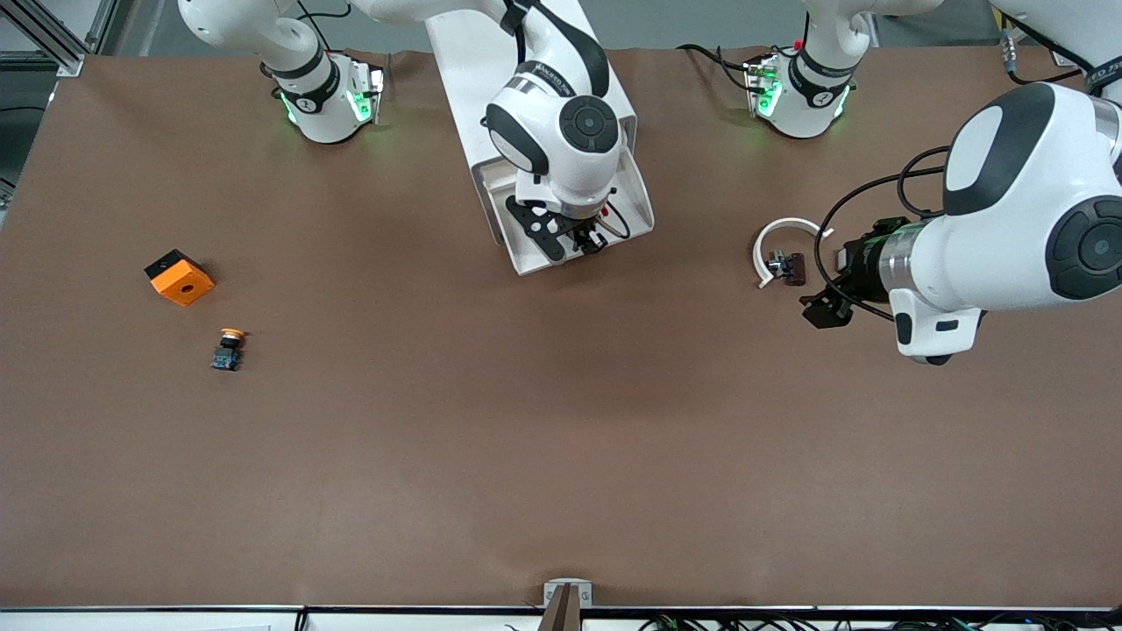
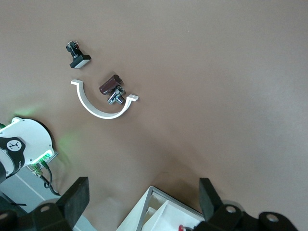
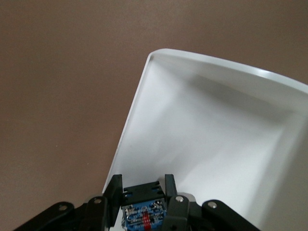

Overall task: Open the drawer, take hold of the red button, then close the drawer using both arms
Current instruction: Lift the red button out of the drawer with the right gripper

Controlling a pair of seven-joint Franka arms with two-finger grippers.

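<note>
Button (image 3: 143,208) clamped in right end effector (image 3: 143,202) over open drawer (image 3: 211,139).

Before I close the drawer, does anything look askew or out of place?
Nothing stands out. The drawer is open, and the right gripper over it is shut on the button. The left gripper waits open over the table near the white curved clip.
</note>
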